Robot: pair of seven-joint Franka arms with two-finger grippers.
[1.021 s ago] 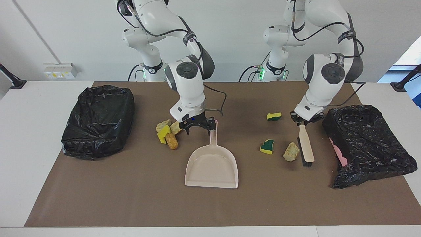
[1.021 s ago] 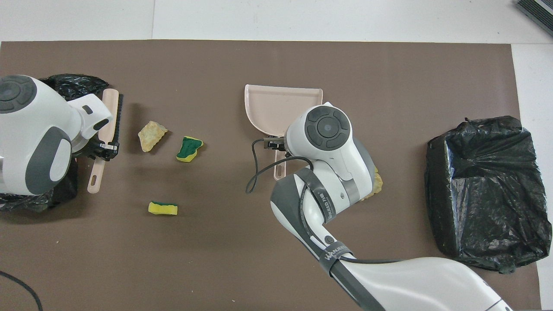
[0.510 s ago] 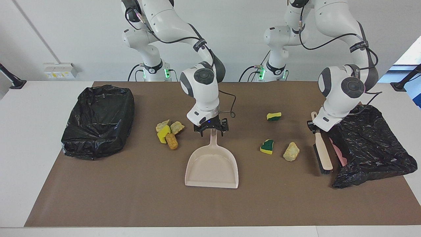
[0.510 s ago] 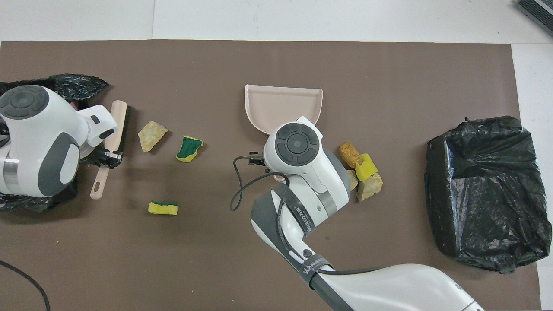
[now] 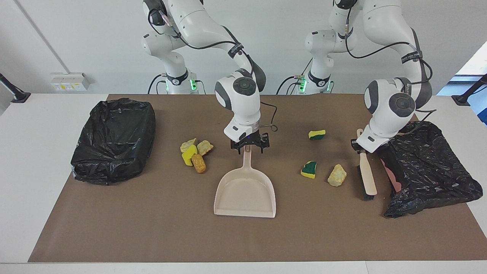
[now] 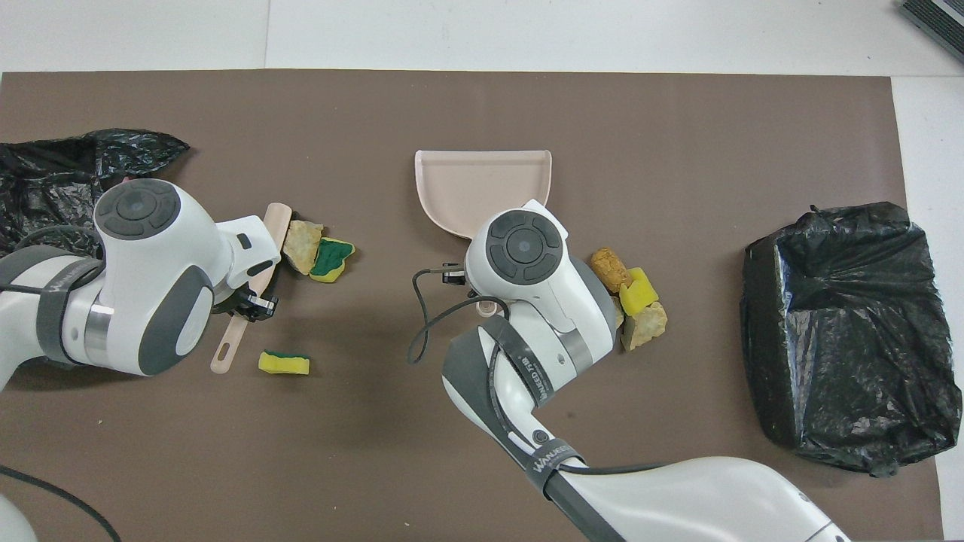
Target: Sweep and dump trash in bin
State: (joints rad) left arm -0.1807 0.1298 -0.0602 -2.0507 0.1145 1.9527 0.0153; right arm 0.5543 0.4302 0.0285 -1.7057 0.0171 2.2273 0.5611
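Dustpan (image 5: 245, 190) shifted as right gripper (image 5: 250, 146) clamped its handle

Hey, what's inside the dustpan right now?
The dustpan shows a bare, empty tray; no sponge bits in it. The overhead view has the right arm covering its handle end, where the right gripper sits.

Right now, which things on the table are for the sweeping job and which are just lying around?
For the job: brush in the left pincer; dustpan in the right pincer; sponge chunks; two black-bagged bins.
Just there: brown mat; wall socket box; corner clamp.
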